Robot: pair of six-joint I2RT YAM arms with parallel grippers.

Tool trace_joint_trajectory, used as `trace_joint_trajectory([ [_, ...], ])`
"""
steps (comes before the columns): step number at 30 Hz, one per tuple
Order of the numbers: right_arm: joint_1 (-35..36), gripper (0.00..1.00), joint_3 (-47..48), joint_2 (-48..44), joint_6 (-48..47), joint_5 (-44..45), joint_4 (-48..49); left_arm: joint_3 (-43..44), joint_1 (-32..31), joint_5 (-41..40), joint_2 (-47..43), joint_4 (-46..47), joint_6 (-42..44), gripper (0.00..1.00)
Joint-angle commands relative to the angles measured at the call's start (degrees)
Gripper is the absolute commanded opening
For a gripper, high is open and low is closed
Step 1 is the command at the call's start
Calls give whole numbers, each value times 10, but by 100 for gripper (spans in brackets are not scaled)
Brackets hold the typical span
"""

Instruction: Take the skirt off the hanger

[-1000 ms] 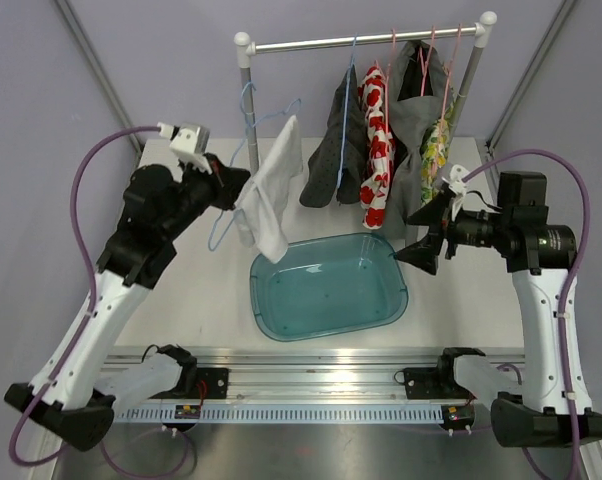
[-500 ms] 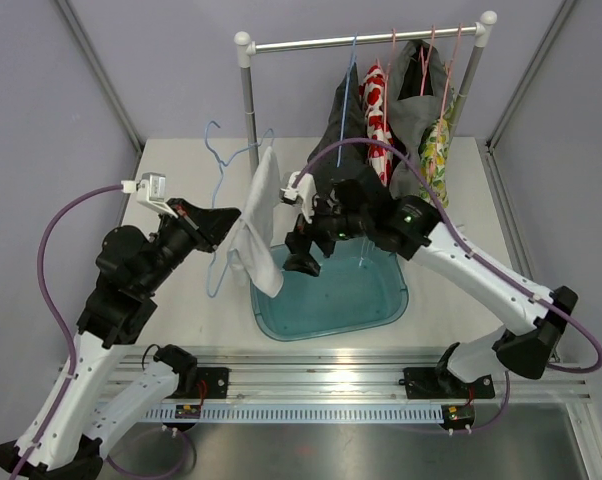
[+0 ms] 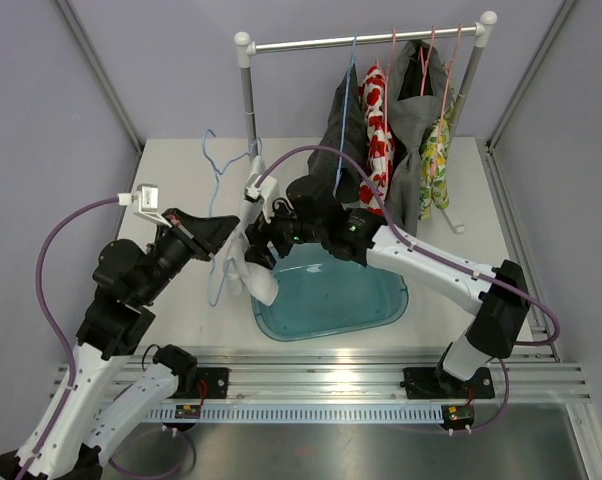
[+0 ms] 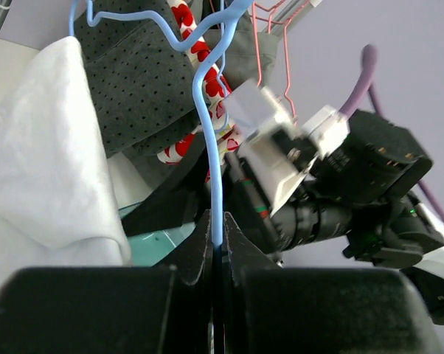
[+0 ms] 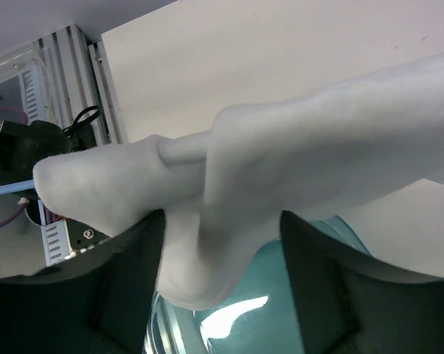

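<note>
The white skirt [image 3: 253, 268] hangs on a light blue wire hanger [image 3: 212, 158] left of the tub. My left gripper [image 3: 224, 237] is shut on the hanger's wire, which shows in the left wrist view [image 4: 209, 110] running up from the gripper [image 4: 217, 230], with the skirt [image 4: 45, 169] to its left. My right gripper [image 3: 259, 250] reaches across from the right. In the right wrist view the gripper [image 5: 222, 254] is open, with its fingers [image 5: 130, 276] either side of the skirt's hanging fold [image 5: 281, 169]. I cannot tell whether the pads touch the cloth.
A teal plastic tub [image 3: 366, 310] lies on the table under and right of the skirt. A clothes rack [image 3: 361, 42] at the back holds several garments on hangers: dark grey, red-and-white, and floral. The rack's left post [image 3: 247, 95] stands just behind the hanger.
My right arm has swung left from the far right side, over the tub, up to the skirt. My left arm has drawn the hanger and skirt lower and nearer.
</note>
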Motion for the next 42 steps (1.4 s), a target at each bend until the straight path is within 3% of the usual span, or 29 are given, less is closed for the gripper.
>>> trace_joint_trajectory([
  [1,17,65,-2,7,12,-9,56,2,-3,19,-17,75,-13,0],
  [2,17,47,2,11,12,-9,55,2,-3,18,-20,74,-13,0],
  [5,18,17,11,0,1,-27,48,-1,-3,11,-31,63,0,0],
  [6,18,0,14,-7,-13,-32,46,-1,-3,7,-34,46,6,0],
  [9,16,0,74,-19,-54,-14,-9,12,-3,-31,-42,-30,61,0],
  [16,-25,0,255,2,-136,-46,-163,44,-3,-244,-71,-211,233,0],
  [22,-42,0,413,57,-146,-86,-215,34,-3,-383,-82,-282,265,0],
  [32,-42,0,453,133,-118,-139,-215,47,-3,-527,-94,-320,293,0],
  [36,-42,0,502,160,-116,-162,-228,47,-3,-524,-95,-320,300,0],
  [42,-35,0,451,209,-74,-230,-207,68,-3,-508,-113,-306,306,0],
])
